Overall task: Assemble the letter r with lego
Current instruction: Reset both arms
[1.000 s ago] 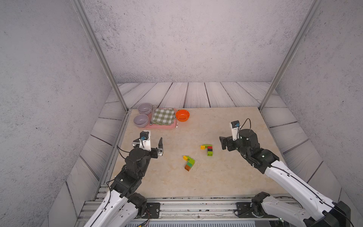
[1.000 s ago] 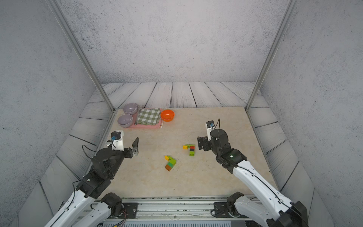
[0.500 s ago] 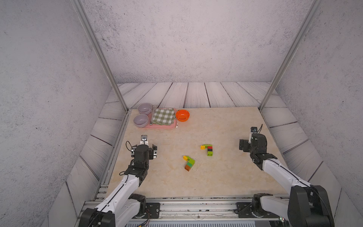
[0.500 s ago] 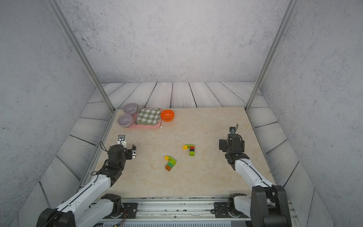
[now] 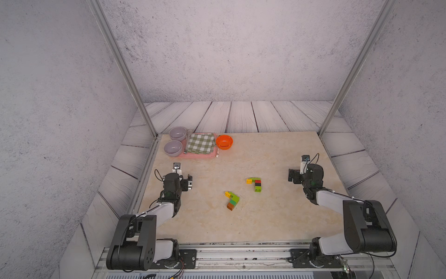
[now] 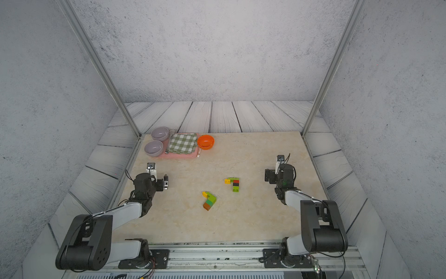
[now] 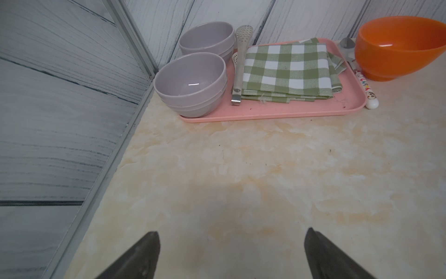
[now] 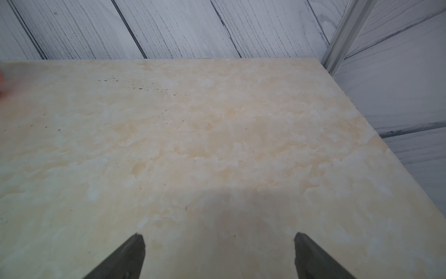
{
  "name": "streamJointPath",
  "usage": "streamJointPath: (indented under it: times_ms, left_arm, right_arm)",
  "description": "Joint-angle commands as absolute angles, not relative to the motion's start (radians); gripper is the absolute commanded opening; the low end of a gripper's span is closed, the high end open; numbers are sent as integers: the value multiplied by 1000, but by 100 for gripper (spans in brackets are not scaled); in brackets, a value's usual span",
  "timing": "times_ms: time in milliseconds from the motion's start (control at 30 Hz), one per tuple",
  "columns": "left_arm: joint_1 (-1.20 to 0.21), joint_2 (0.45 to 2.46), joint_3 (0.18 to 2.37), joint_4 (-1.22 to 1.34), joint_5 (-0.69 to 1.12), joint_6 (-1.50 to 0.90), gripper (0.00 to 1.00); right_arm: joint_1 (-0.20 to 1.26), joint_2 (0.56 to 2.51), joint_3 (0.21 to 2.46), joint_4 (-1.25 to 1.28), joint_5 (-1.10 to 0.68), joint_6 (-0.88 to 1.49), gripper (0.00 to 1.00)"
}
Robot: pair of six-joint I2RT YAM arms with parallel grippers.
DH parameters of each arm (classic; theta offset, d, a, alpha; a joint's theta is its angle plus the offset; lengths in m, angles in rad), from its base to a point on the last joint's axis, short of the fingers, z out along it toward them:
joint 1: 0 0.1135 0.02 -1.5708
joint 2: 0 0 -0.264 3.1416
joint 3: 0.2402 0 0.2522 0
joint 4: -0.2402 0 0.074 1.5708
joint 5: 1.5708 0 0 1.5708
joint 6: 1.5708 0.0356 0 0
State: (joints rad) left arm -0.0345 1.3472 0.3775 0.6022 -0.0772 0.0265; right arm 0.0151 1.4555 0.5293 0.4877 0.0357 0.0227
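Note:
The lego lies in two small groups mid-table in both top views. One group (image 5: 255, 184) (image 6: 233, 183) is a bent row of yellow, lime green, red, black and lime green bricks. The other group (image 5: 232, 200) (image 6: 209, 200) is a bent row of yellow, lime green, dark green and brown-orange bricks. My left gripper (image 5: 178, 178) (image 7: 231, 235) sits low near the table's left edge, open and empty, far from the bricks. My right gripper (image 5: 303, 172) (image 8: 218, 238) sits low near the right edge, open with only bare table between its fingertips (image 8: 135, 244). Neither wrist view shows any lego.
A pink tray (image 5: 200, 155) (image 7: 277, 112) at the back left holds two lilac bowls (image 7: 190, 82), a green checked cloth (image 7: 287, 67) and tongs (image 7: 241, 60). An orange bowl (image 5: 224, 141) (image 7: 398, 46) and a white-handled spoon (image 7: 368, 93) stand beside it. Metal posts (image 5: 123, 70) rise at the back corners.
Both arms have drawn back and down from near the bricks to the table's left and right sides. Both grippers stayed open. The lego has not moved.

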Motion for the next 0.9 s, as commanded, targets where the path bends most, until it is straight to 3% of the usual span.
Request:
streamJointPath:
  times_ms: [0, 200, 300, 867]
  left_arm:
    - [2, 1421, 406, 748, 38, 11, 98]
    - [11, 1547, 433, 826, 36, 1, 98]
    - [10, 1530, 464, 731, -6, -16, 98]
    - [9, 1531, 462, 739, -43, -27, 98]
  right_arm:
    - [0, 1502, 502, 625, -23, 19, 99]
    - [-11, 1527, 480, 679, -21, 35, 99]
    - [-11, 1533, 463, 714, -26, 34, 99]
    - [-11, 1535, 470, 703, -21, 31, 99]
